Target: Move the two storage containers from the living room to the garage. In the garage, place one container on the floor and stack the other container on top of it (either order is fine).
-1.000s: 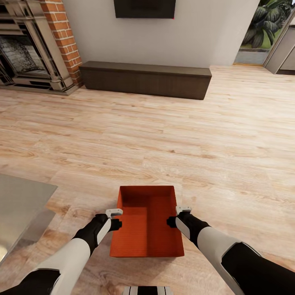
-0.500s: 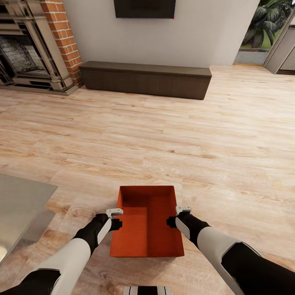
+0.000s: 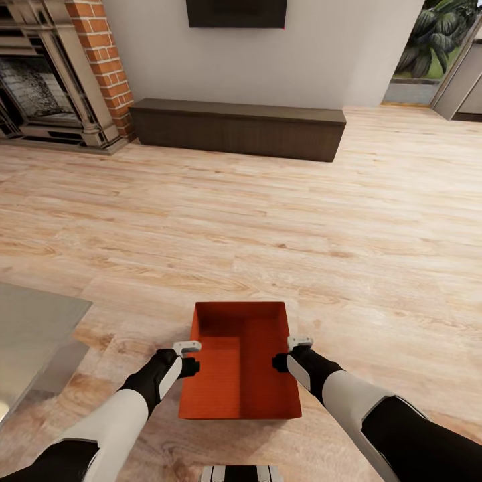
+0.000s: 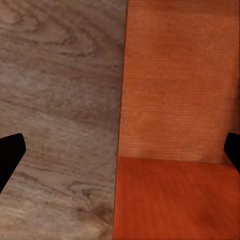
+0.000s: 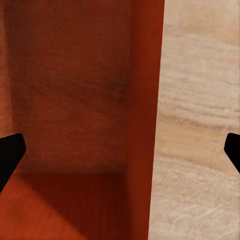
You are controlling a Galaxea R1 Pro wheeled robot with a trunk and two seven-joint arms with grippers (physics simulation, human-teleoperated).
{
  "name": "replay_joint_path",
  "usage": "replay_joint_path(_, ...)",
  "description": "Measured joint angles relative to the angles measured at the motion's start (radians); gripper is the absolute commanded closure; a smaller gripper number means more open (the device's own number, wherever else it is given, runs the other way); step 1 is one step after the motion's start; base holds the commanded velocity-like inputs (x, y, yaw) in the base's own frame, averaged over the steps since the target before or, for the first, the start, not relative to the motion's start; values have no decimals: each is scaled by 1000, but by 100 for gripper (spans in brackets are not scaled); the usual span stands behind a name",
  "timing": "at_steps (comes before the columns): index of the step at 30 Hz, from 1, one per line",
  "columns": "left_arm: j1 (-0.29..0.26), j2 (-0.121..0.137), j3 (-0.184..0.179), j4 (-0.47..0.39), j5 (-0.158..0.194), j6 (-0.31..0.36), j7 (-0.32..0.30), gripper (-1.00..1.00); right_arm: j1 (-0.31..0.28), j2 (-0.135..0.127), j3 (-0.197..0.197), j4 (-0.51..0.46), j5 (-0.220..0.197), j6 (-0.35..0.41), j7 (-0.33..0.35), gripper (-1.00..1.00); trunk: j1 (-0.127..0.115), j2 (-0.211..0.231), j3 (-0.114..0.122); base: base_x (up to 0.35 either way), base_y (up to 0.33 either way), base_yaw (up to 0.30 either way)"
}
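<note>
Two grippers, left [image 3: 190,357] and right [image 3: 289,353], straddle our container [image 3: 239,365] walls with fingers apart, above the plank floor [image 3: 281,221] before the cabinet [image 3: 237,129]; unclamped, we judge any carry toward the garage drops it.

Brick fireplace [image 3: 53,80], long dark-brown cabinet [image 3: 237,129], wall-mounted screen [image 3: 236,13], grey table corner [image 3: 33,335], greenery [image 3: 438,33]

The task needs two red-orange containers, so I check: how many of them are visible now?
1. The storage container sits between the left gripper and right gripper, above the wood floor. A second may be out of view.
</note>
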Motion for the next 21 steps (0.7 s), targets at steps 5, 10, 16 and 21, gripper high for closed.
replay_joint_path(5, 0, 1, 0, 0, 0, 1, 0, -100, 0, 0, 0, 0, 0, 0, 0, -100, 19, -35, -16, 0, 0, 0)
replay_joint_path(10, 0, 0, -1, -1, 0, -2, 0, -100, 0, 0, 0, 0, 0, 0, 0, -100, 27, -49, -22, 0, 0, 0)
replay_joint_path(16, 0, 0, -1, -1, 0, -4, 0, -100, 0, 0, 0, 0, 0, 0, 0, -100, 42, -77, -34, 0, 0, 0)
replay_joint_path(21, 0, 1, 0, 0, 0, -1, 0, -100, 0, 0, 0, 0, 0, 0, 0, -100, 61, -112, -50, 0, 0, 0)
